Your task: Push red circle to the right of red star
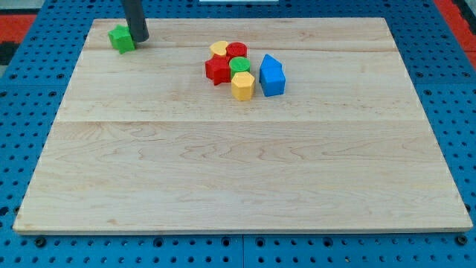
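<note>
The red circle [237,50] lies near the view's top centre, just above and to the right of the red star [217,70], and touches the cluster around it. A yellow heart [219,49] sits to the circle's left, a green circle [239,65] just below it. My tip [139,39] is far to the view's left of them, at the top left of the board, touching the right side of a green star [121,38].
A yellow hexagon [242,86] lies below the green circle. A blue house-shaped block [272,76] stands to the right of the cluster. The wooden board [238,186] rests on a blue pegboard.
</note>
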### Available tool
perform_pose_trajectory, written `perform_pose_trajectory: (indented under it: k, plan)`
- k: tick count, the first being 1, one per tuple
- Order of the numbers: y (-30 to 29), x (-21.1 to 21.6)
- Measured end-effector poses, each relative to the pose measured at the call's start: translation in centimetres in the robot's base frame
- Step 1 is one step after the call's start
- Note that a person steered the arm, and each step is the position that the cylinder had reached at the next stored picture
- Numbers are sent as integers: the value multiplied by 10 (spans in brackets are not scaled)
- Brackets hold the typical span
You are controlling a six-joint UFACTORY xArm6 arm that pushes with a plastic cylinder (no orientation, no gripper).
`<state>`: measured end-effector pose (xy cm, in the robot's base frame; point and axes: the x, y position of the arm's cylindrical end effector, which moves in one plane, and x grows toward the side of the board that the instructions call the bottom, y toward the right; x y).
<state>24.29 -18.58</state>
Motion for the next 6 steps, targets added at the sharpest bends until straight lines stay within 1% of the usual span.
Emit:
perform_pose_trajectory:
  k: [2,3,4,5,6]
  plan:
    - [143,2]
    - [193,25]
    - [182,59]
    - [206,92]
    - [242,101]
